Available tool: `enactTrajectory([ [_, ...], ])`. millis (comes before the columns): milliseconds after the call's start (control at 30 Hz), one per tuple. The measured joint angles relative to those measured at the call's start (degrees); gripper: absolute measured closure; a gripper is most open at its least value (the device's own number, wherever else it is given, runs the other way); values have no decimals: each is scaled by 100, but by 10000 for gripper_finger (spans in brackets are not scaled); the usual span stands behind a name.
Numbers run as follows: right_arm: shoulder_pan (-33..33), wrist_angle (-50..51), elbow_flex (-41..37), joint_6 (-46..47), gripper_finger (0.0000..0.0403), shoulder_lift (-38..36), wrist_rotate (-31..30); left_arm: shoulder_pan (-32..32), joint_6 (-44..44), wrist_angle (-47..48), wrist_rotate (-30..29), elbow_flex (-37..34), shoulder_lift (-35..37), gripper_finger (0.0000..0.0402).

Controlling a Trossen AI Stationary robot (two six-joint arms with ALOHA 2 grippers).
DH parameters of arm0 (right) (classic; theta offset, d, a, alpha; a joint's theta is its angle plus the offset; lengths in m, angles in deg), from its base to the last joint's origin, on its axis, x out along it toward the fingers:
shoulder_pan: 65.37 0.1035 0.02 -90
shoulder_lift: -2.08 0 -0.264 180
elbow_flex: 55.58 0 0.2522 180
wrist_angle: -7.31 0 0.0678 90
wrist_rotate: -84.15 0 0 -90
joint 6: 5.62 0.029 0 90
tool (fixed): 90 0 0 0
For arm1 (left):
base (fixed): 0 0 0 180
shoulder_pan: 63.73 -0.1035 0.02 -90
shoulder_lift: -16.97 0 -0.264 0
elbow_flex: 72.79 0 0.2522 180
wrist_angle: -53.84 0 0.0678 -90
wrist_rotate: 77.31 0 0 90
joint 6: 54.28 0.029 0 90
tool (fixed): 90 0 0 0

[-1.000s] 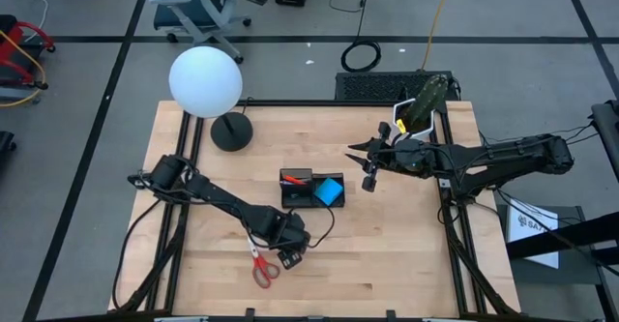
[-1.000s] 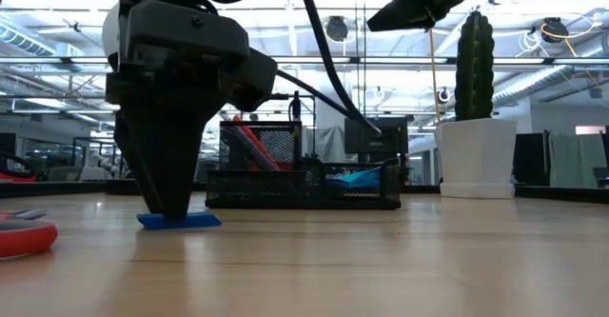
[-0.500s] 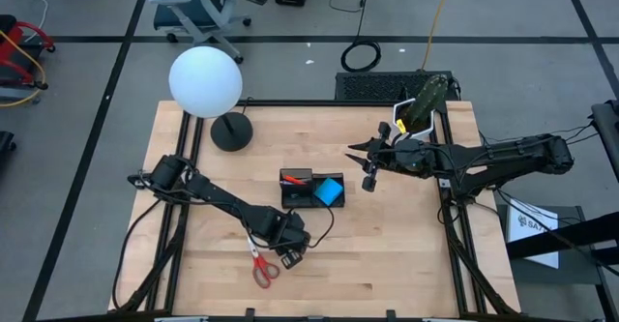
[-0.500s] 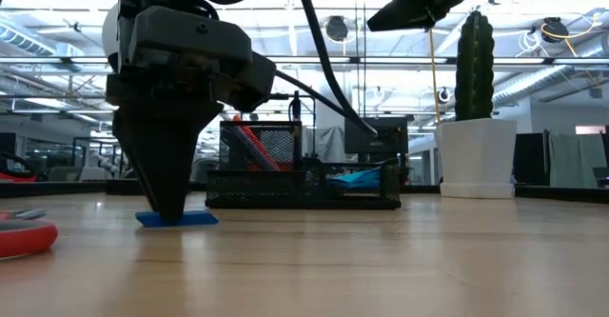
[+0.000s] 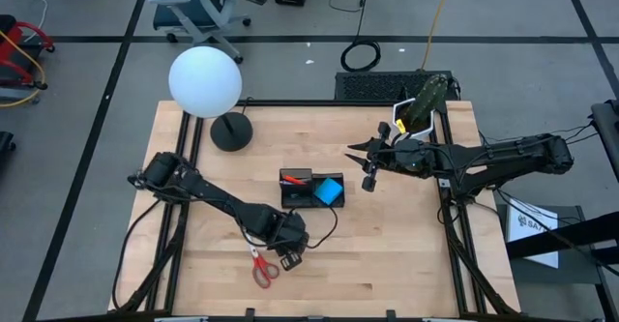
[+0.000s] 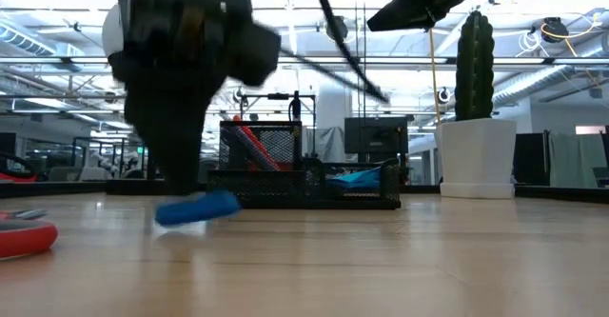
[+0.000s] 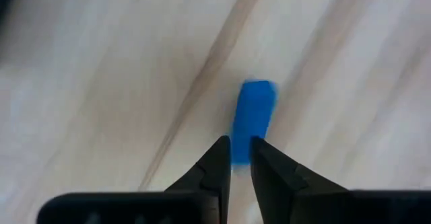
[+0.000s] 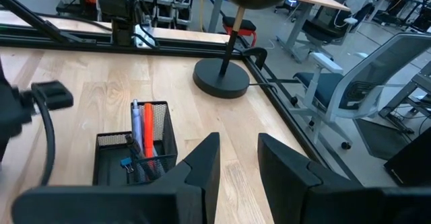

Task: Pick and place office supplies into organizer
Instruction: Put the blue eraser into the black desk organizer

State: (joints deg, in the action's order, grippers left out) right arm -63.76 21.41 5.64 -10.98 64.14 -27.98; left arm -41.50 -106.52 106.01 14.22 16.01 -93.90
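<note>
A small blue eraser (image 7: 256, 109) hangs just above the wood table, close to the near edge, with my left gripper (image 7: 239, 143) shut on it; in the low view the eraser (image 6: 197, 208) shows blurred under the gripper. Red-handled scissors (image 5: 261, 267) lie flat on the table beside it. The black mesh organizer (image 5: 311, 189) stands mid-table with a blue note pad (image 5: 330, 191) and pens (image 8: 141, 138) inside. My right gripper (image 5: 366, 162) hovers open, high up, to the right of the organizer. My left gripper pinches one end of the eraser (image 7: 241, 158) between its two fingertips. The fingers come from above, pointing down. The rest of the eraser sticks out beyond them, slightly tilted and just off the table.
A white globe lamp (image 5: 205, 82) on a round black base (image 5: 231, 131) stands at the far left. A potted cactus (image 5: 426, 100) stands at the far right corner. Bare wood lies on the table's near right.
My left gripper has shut on the eraser and risen a little. The eraser, which lay flat on the table, is now raised just off it and slightly tilted.
</note>
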Motion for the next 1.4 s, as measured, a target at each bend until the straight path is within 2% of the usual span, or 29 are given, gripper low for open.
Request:
enactTrajectory([
  [300, 0, 0, 0, -2, 312, 0, 0, -104, 298, 79, -714, 13, 524, 343],
  [600, 0, 31, 0, -2, 312, 0, 0, -145, 805, -262, -27, 13, 547, 342],
  [867, 0, 36, 0, -2, 312, 0, 0, -23, 1782, -727, 339, 13, 547, 339],
  [1100, 0, 37, 0, -2, 312, 0, 0, -48, 2391, -1008, 207, 14, 547, 309],
  [1200, 0, 37, 0, -24, 312, 0, 0, -50, 2347, -1044, 191, 15, 549, 293],
  [1400, 0, 57, 0, -26, 312, 0, 0, -2, 2262, -1008, -133, 17, 508, 233],
])
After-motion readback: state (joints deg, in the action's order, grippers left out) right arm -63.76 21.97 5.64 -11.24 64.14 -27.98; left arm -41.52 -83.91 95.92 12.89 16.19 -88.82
